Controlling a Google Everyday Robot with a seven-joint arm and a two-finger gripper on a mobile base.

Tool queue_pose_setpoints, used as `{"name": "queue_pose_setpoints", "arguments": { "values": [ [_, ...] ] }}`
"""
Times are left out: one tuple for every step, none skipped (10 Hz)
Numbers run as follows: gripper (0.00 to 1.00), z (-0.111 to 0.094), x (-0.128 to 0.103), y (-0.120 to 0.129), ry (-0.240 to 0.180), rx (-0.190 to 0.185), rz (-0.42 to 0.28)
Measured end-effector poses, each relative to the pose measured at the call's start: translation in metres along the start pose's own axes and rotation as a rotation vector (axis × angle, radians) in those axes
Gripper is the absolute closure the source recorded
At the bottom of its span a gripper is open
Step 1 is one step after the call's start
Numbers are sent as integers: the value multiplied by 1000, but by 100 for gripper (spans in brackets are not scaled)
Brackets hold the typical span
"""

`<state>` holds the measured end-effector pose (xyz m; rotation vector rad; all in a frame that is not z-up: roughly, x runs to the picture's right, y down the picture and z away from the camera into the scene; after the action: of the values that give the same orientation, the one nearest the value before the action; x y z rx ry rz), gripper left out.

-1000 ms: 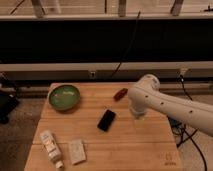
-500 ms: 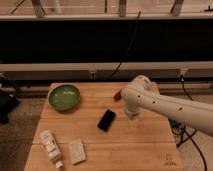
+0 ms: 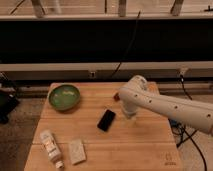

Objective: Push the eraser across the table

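Observation:
The eraser (image 3: 106, 120) is a flat black block lying near the middle of the light wooden table (image 3: 135, 147). My white arm reaches in from the right. My gripper (image 3: 128, 114) hangs down just right of the eraser, a short gap from it, low over the tabletop. A small red oblong object (image 3: 116, 96) shows behind the arm, mostly hidden by it.
A green bowl (image 3: 64, 96) stands at the table's back left. A white bottle (image 3: 51, 147) and a pale beige block (image 3: 76, 151) lie at the front left. A small mark (image 3: 170, 161) sits at the front right corner. Cables hang right of the table.
My arm and gripper have moved down and slightly left toward the eraser. The eraser has not moved.

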<state>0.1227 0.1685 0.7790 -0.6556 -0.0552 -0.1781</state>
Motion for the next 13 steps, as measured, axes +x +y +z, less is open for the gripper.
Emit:
{"name": "queue_pose_setpoints", "arguments": {
  "values": [
    [76, 2, -3, -2, -2, -2, -6],
    [86, 4, -6, -4, -4, -3, -12],
    [95, 7, -8, -6, -4, -9, -19],
    [97, 13, -7, -10, -2, -15, -28],
    [98, 23, -6, -21, 6, -21, -49],
    [98, 29, -11, -28, 6, -26, -68],
    [98, 32, -18, -31, 4, -29, -82],
    [98, 38, -24, -34, 6, -33, -101],
    [98, 42, -29, -37, 8, -36, -124],
    [98, 44, -30, -39, 10, -37, -139],
    [98, 47, -33, -41, 15, -40, -159],
    [98, 50, -45, -45, 12, -41, -182],
    [98, 53, -58, -49, 9, -42, -206]
  ]
}}
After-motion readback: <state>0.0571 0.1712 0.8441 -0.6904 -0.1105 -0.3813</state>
